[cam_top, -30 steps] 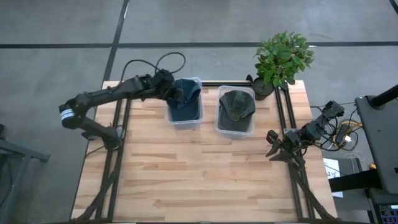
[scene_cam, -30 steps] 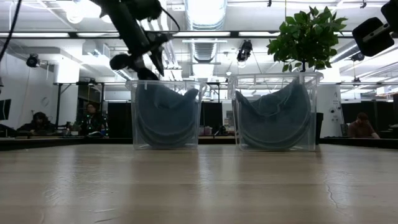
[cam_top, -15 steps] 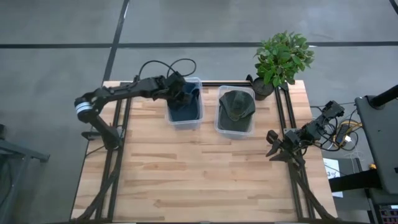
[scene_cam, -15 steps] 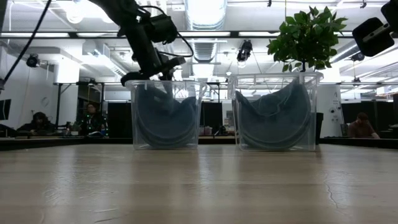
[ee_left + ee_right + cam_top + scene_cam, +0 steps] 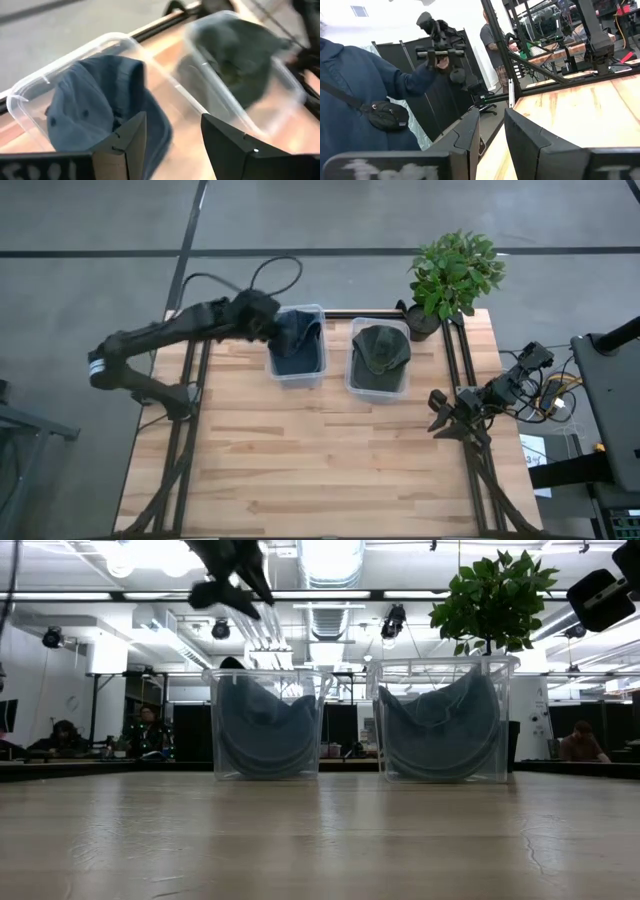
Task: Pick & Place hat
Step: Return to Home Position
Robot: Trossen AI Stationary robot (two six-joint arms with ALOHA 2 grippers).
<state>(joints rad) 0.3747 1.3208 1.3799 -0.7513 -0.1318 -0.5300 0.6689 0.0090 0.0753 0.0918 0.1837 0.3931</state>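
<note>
From above: the left hand (image 5: pixel 270 325) has backed off the clear plastic left bin (image 5: pixel 296 379), leaving the blue-grey fabric cap (image 5: pixel 298 342) inside. Drop done, I'd say. The right hand (image 5: pixel 445 412) waits at the wooden surface's (image 5: pixel 300 460) right edge, slightly parted. Low view: left hand risen above the rim. Wrist view: wide, empty, cap just beyond.

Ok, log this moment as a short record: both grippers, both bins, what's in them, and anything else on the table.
left gripper: open, empty, raised above the left side of the left bin
right gripper: open, empty, raised at the right edge of the table
left bin: holds blue-gray cap; how many are stacked cannot be told
right bin: holds dark green-gray cap
other: potted plant at the back right corner, beside the right bin
</note>
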